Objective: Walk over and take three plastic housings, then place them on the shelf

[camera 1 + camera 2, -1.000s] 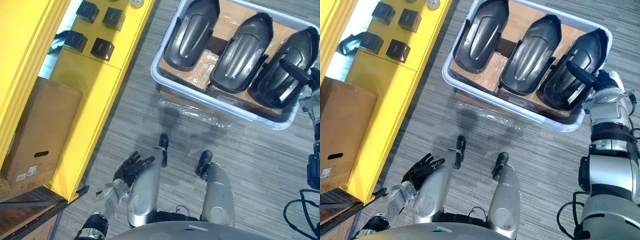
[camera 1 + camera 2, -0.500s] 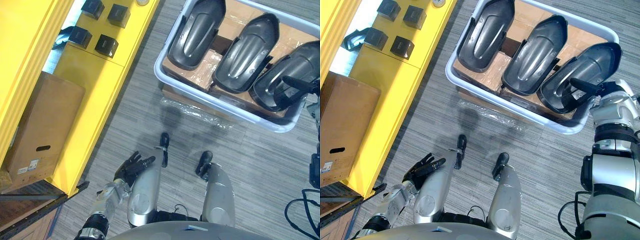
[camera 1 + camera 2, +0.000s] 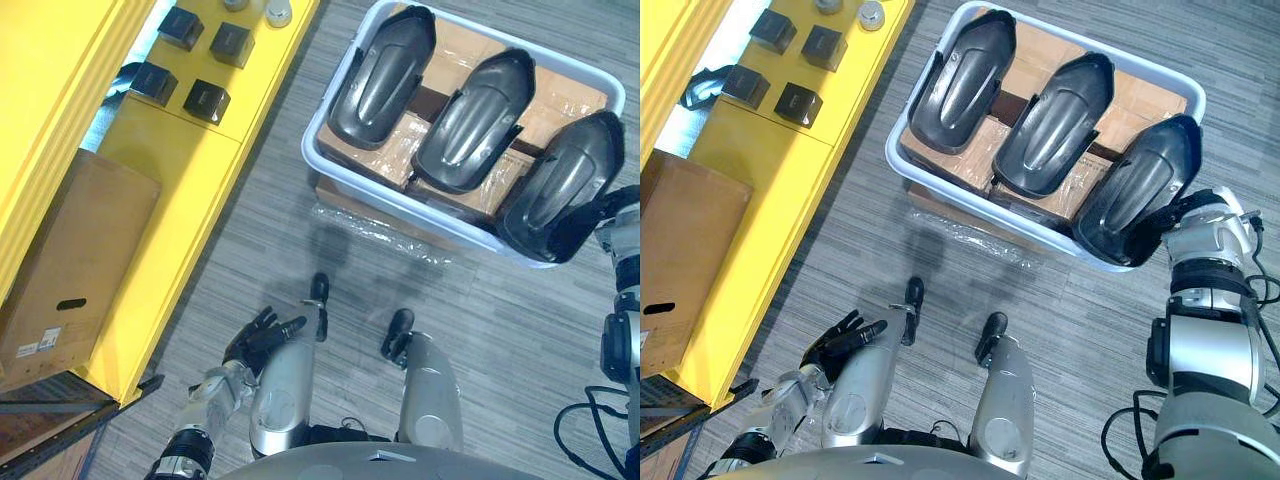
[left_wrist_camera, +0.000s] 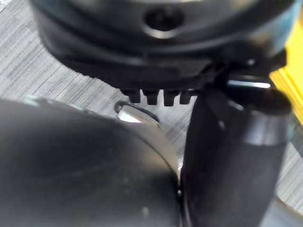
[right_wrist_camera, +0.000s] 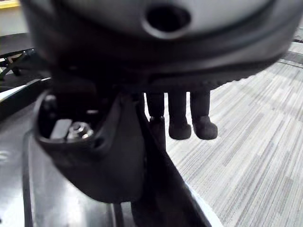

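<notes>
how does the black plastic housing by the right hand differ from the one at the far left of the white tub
The right-most black plastic housing is pinched at its edge by the right hand; the left-most black plastic housing is untouched. The right-most one's near end covers part of the white plastic tub's rim; the left-most lies wholly inside. Both are dark, glossy, elongated shells of like shape.

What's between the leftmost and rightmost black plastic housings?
A third black plastic housing, resting on brown cardboard inside the white plastic tub; the left eye view shows it.
</notes>
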Tool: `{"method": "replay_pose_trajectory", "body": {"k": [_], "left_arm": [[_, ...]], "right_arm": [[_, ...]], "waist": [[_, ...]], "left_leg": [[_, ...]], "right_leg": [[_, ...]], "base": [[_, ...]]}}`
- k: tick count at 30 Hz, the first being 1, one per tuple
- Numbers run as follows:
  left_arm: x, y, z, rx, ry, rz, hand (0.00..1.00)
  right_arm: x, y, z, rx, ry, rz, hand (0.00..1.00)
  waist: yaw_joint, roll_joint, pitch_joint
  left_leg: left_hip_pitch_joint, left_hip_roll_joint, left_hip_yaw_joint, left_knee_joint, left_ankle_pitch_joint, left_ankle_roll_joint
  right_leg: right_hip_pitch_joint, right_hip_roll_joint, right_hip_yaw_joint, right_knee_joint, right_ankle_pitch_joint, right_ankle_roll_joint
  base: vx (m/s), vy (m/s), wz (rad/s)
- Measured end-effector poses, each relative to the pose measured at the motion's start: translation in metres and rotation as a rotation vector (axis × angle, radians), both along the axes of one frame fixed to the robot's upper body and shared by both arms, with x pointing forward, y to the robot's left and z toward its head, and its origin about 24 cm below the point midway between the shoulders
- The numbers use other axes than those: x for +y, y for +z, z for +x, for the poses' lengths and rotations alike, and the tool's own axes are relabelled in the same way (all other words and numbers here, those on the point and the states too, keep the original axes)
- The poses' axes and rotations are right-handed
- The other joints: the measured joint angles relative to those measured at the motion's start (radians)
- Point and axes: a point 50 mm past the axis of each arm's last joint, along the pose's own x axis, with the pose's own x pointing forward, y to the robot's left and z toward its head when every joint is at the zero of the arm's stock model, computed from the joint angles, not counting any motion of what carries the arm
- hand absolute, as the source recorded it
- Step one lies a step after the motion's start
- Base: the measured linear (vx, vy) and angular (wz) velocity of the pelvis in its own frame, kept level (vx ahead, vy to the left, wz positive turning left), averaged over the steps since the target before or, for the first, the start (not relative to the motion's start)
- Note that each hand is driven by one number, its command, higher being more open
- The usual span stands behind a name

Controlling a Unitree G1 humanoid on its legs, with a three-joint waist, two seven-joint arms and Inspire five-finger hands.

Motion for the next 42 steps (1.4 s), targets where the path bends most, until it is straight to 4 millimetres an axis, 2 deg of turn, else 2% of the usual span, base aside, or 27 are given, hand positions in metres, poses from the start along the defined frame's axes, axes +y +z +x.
{"method": "replay_pose_trajectory", "body": {"k": [6, 9, 12, 19, 22, 24, 26, 28, 31, 34, 37, 42], "left_arm": [[0.002, 0.000, 0.000, 0.000, 0.015, 0.007, 1.00], [0.003, -0.002, -0.002, 0.004, 0.021, 0.012, 1.00], [0.003, -0.005, -0.006, 0.020, 0.024, 0.015, 1.00], [0.007, -0.002, -0.017, -0.028, 0.056, 0.040, 1.00], [0.010, 0.013, -0.017, -0.109, 0.112, 0.077, 1.00], [0.016, 0.036, -0.012, -0.215, 0.177, 0.101, 1.00], [0.022, 0.053, -0.006, -0.290, 0.220, 0.121, 1.00], [0.029, 0.086, 0.004, -0.439, 0.267, 0.152, 1.00], [0.028, 0.119, 0.015, -0.602, 0.279, 0.154, 1.00], [0.012, 0.154, 0.028, -0.784, 0.205, 0.177, 1.00], [-0.004, 0.173, 0.040, -0.895, 0.130, 0.212, 1.00], [-0.019, 0.179, 0.046, -0.939, 0.067, 0.222, 1.00]], "right_arm": [[0.003, -0.013, -0.001, -0.071, -0.045, 0.026, 0.00], [0.003, -0.026, -0.006, -0.098, -0.087, 0.028, 0.00], [0.000, -0.029, -0.010, -0.138, -0.107, -0.005, 0.00], [0.003, -0.004, -0.011, -0.390, -0.079, -0.214, 0.00], [0.006, 0.007, -0.026, -0.529, -0.055, -0.338, 0.00], [0.008, 0.010, -0.042, -0.613, -0.052, -0.430, 0.00], [0.016, 0.007, -0.050, -0.667, -0.054, -0.462, 0.00], [0.032, -0.008, -0.063, -0.714, -0.036, -0.488, 0.00], [0.049, -0.021, -0.066, -0.727, 0.006, -0.484, 0.00], [0.061, -0.028, -0.067, -0.745, 0.070, -0.494, 0.00], [0.075, -0.027, -0.062, -0.788, 0.148, -0.489, 0.00], [0.098, -0.020, -0.054, -0.860, 0.272, -0.481, 0.00]], "waist": [[-0.001, -0.002, -0.002], [-0.005, -0.002, -0.002], [-0.014, -0.003, -0.002], [-0.060, -0.012, 0.002], [-0.069, -0.025, 0.007], [-0.076, -0.037, 0.003], [-0.085, -0.050, -0.004], [-0.098, -0.066, -0.060], [-0.112, -0.083, -0.097], [-0.115, -0.083, -0.158], [-0.118, -0.072, -0.198], [-0.120, -0.061, -0.235]], "left_leg": [[0.016, 0.000, 0.001, -0.004, 0.000, 0.000], [0.046, 0.000, 0.001, -0.014, 0.000, 0.001], [0.069, 0.002, 0.003, -0.018, 0.000, 0.001], [0.173, 0.014, 0.017, -0.077, 0.000, 0.001], [0.231, 0.013, 0.024, -0.134, 0.007, -0.005], [0.274, 0.013, 0.023, -0.169, 0.016, -0.011], [0.303, 0.013, 0.024, -0.192, 0.020, -0.015], [0.321, 0.011, 0.022, -0.221, 0.019, -0.018], [0.351, 0.010, 0.029, -0.233, 0.018, -0.019], [0.384, 0.004, 0.043, -0.252, 0.016, -0.019], [0.436, 0.004, 0.060, -0.282, 0.013, -0.019], [0.481, 0.005, 0.090, -0.311, 0.012, -0.018]], "right_leg": [[0.017, 0.000, -0.002, -0.005, 0.000, 0.000], [0.052, 0.004, -0.004, -0.023, 0.002, 0.004], [0.083, 0.011, -0.004, -0.046, 0.007, 0.008], [0.193, 0.039, 0.003, -0.152, 0.043, 0.012], [0.245, 0.046, 0.003, -0.204, 0.055, 0.012], [0.292, 0.055, -0.004, -0.248, 0.070, 0.011], [0.322, 0.059, -0.008, -0.276, 0.076, 0.009], [0.360, 0.066, -0.028, -0.336, 0.090, 0.012], [0.406, 0.071, -0.031, -0.389, 0.109, 0.017], [0.450, 0.070, -0.030, -0.444, 0.129, 0.031], [0.483, 0.069, -0.025, -0.458, 0.140, 0.043], [0.503, 0.068, 0.000, -0.470, 0.158, 0.055]], "base": [[0.00, 0.000, 0.00], [0.02, 0.001, 0.02], [0.02, 0.014, -0.02], [0.03, 0.017, -0.08], [0.05, -0.016, -0.05], [0.10, -0.046, 0.01], [0.10, -0.047, 0.01], [0.16, -0.046, 0.07], [0.14, -0.010, -0.01], [0.12, 0.001, -0.07], [0.04, -0.002, -0.13], [-0.01, 0.015, -0.20]]}}
